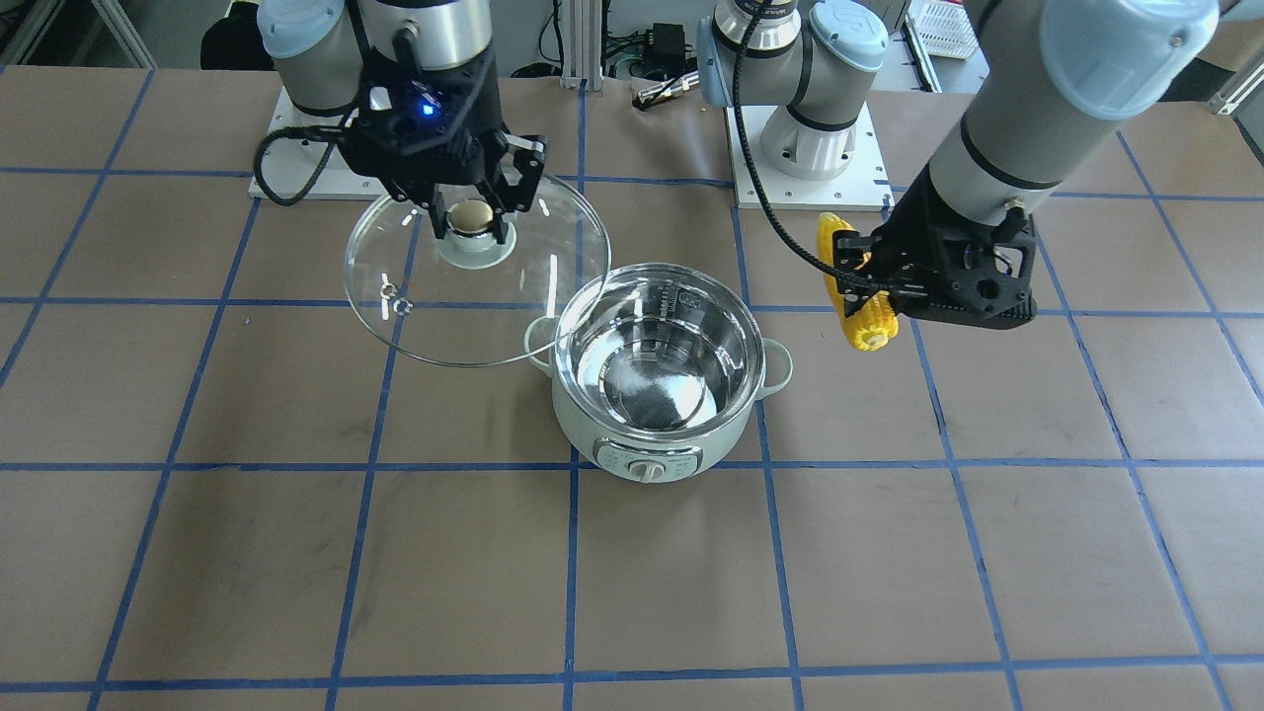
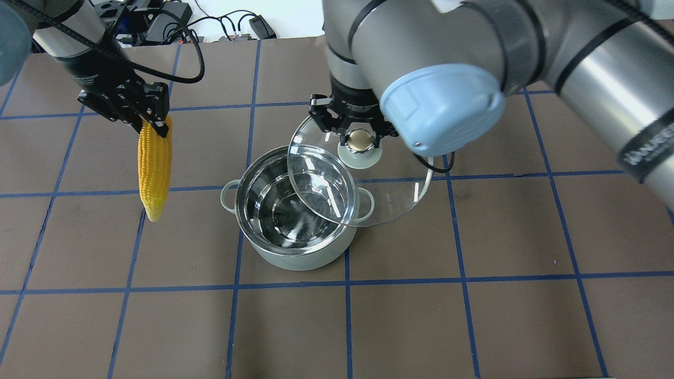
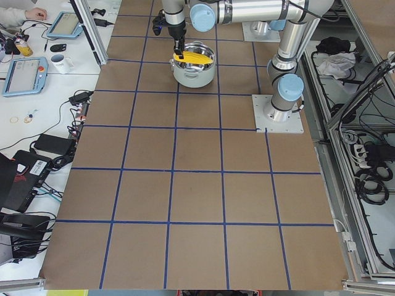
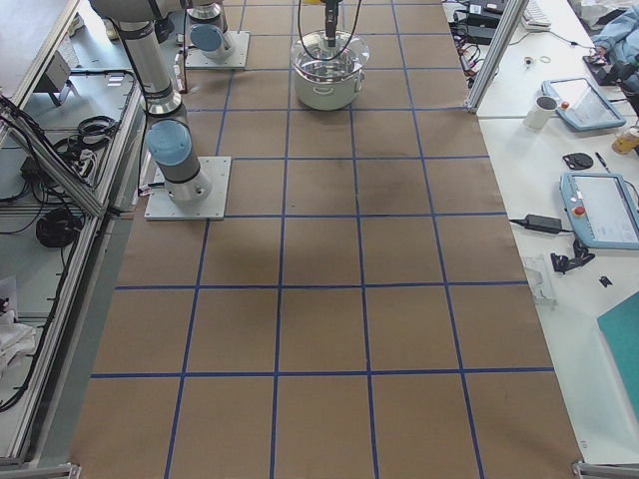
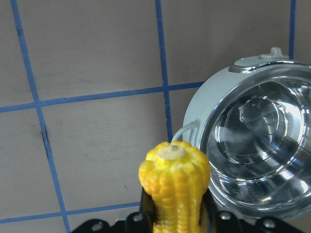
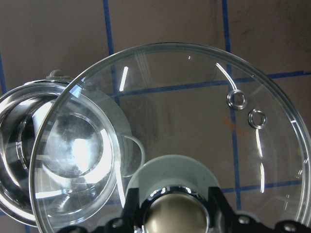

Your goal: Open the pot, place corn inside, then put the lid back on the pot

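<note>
The mint-green pot [image 1: 647, 456] stands open mid-table, its steel inside empty; it also shows in the overhead view [image 2: 295, 258]. My right gripper [image 1: 474, 219] is shut on the beige knob of the glass lid [image 1: 464, 306] and holds it tilted in the air beside the pot, its edge overlapping the pot's rim [image 2: 360, 138]. My left gripper [image 1: 851, 276] is shut on the yellow corn [image 1: 861, 318] and holds it raised on the pot's other side. In the overhead view the corn [image 2: 154, 168] hangs pointing away from the gripper [image 2: 155, 123]. The left wrist view shows the corn's end [image 5: 174, 177] beside the pot [image 5: 252, 145].
Both arm bases [image 1: 805, 148] stand at the robot's edge of the brown table with blue tape grid lines. Cables [image 2: 221, 23] lie behind the far edge. Side benches hold tablets and a mug [image 3: 60, 61].
</note>
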